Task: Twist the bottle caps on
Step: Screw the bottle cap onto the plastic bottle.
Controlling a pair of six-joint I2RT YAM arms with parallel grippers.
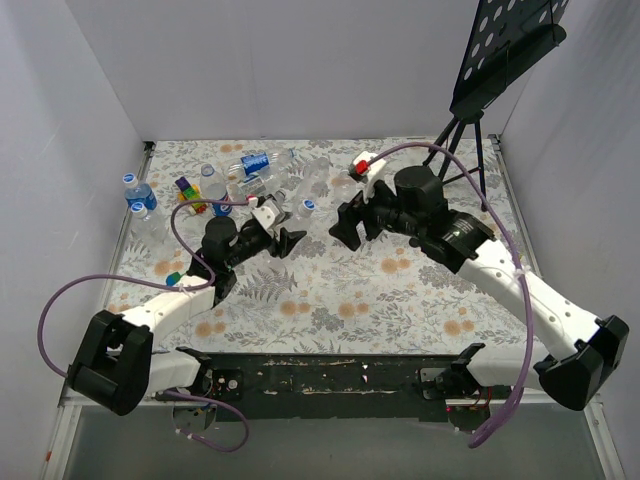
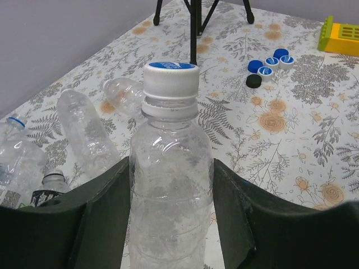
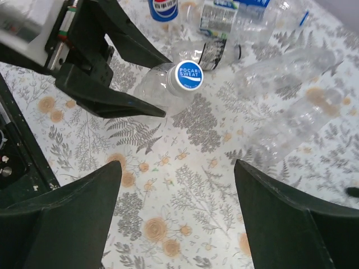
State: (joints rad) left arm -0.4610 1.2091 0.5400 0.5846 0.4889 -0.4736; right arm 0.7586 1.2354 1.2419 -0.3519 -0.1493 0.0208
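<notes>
A clear bottle stands upright between the fingers of my left gripper, which is shut on its body. A white-and-blue bottle cap sits on its neck. From above, that cap shows just beyond the left gripper. My right gripper hangs open and empty over the floral tablecloth, a short way from the capped bottle and its cap. In the top view the right gripper is to the right of the bottle. Several loose blue caps lie on the cloth farther off.
Uncapped clear bottles lie on their sides behind the held one. Labelled bottles and capped upright ones crowd the back left with coloured toys. A yellow block lies near the caps. A black tripod stand rises at the back right.
</notes>
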